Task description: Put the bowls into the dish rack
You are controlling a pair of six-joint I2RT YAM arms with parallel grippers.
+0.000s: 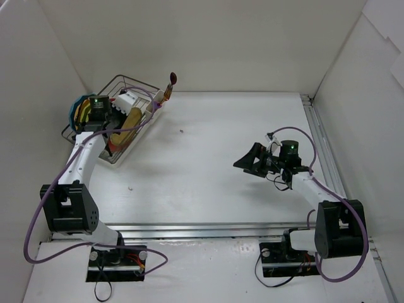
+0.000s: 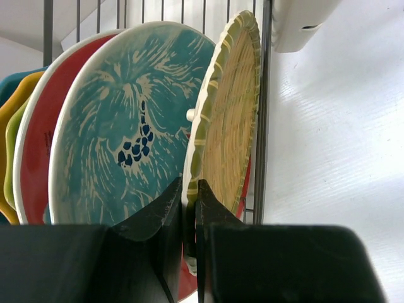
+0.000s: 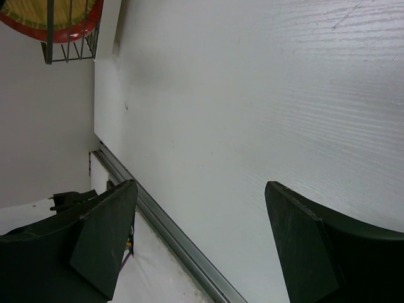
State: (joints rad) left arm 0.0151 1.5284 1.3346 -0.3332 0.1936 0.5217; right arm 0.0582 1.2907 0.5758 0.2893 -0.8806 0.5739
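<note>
Tan woven bowl (image 2: 227, 126), clamped at its rim by the left pincer (image 2: 189, 189), is stood on edge inside the dish rack (image 1: 136, 81) — right pincer (image 3: 201, 189) is held apart, well away from it.

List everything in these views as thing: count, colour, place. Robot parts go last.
tan woven bowl: one, tan, on edge at the near end of the row in the rack
teal patterned bowl: one, teal and cream, next to it
red-rimmed bowl: one, behind the teal one
orange bowl, green bowl, blue bowl: one each, only edges visible, far end of the row
dish rack: one, silver wire, table's far left corner
utensil cup: one, white, on the rack
utensil: one, dark red tip, sticking up at the rack's right end
table: one, white
left gripper: black, shut on the tan woven bowl's rim
right gripper: black, open, over bare table
</note>
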